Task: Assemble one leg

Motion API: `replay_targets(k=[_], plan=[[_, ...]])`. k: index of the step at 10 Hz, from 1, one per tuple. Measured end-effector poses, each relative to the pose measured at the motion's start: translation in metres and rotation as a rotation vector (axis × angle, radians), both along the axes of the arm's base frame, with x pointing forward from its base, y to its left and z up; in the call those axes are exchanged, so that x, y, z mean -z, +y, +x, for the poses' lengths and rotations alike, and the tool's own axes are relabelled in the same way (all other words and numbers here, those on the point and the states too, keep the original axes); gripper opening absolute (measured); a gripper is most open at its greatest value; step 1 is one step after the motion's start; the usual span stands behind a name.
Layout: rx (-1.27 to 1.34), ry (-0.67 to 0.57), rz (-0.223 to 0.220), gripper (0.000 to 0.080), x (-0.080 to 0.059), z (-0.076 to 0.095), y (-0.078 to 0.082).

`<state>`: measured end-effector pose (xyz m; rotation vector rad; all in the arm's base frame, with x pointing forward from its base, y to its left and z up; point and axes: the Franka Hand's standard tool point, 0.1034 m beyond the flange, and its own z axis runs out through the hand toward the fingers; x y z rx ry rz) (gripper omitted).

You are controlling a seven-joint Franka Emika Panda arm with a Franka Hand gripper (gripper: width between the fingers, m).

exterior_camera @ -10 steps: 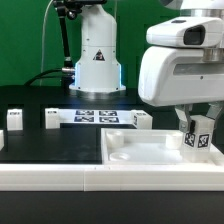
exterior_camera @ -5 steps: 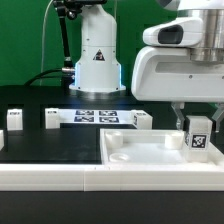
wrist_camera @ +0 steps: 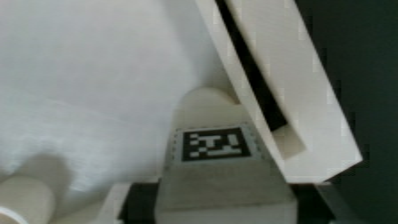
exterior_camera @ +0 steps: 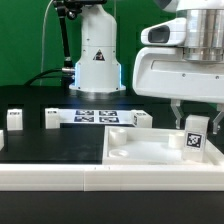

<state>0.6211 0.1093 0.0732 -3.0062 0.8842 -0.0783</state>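
My gripper (exterior_camera: 191,122) is shut on the leg (exterior_camera: 192,138), a small white post with a black-and-white tag on its face. It holds the leg upright over the right end of the wide white panel (exterior_camera: 140,152); I cannot tell whether the leg touches the panel. In the wrist view the leg (wrist_camera: 217,145) stands between the dark fingers (wrist_camera: 143,196) of my gripper (wrist_camera: 217,205), above the panel surface (wrist_camera: 89,80) and close to its raised edge (wrist_camera: 267,60).
Other small white posts stand on the black table (exterior_camera: 50,145): two at the exterior view's left (exterior_camera: 14,119) (exterior_camera: 50,119) and one behind the panel (exterior_camera: 131,118). The marker board (exterior_camera: 95,116) lies at the back. A white rail (exterior_camera: 50,176) runs along the front.
The arm and the held leg have turned in place over the panel. The grip stays the same.
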Motion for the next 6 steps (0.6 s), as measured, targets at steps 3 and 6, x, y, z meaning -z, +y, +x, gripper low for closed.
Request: replay_targets(k=[3,6], plan=[[0.055,0.003,0.001,0.039,0.0006,-0.0005,-0.0017],[0.055,0.003,0.001,0.0624,0.0009,-0.0006,-0.0017]])
